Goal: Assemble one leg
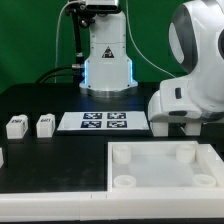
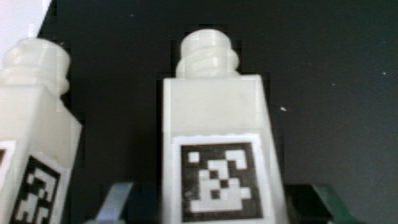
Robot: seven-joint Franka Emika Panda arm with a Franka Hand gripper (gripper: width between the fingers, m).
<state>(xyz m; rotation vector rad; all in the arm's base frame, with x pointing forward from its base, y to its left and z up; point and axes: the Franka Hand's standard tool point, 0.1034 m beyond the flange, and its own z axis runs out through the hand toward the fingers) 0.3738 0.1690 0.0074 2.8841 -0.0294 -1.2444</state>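
In the wrist view a white leg (image 2: 217,120) with a rounded peg on one end and a black-and-white tag (image 2: 219,180) lies on the black table, right between my fingers. My gripper (image 2: 217,202) is closed on the leg, one finger (image 2: 121,200) against each side of it. A second leg (image 2: 32,115) lies beside it. In the exterior view my gripper (image 1: 177,126) is low over the table at the right, behind the panel; the legs under it are partly hidden. Two more legs (image 1: 15,126) (image 1: 44,124) stand at the left.
The large white panel (image 1: 150,185) with round corner sockets lies at the front. The marker board (image 1: 103,121) lies mid-table. The arm's base (image 1: 105,60) stands at the back. A small white piece (image 1: 2,157) shows at the exterior view's left edge.
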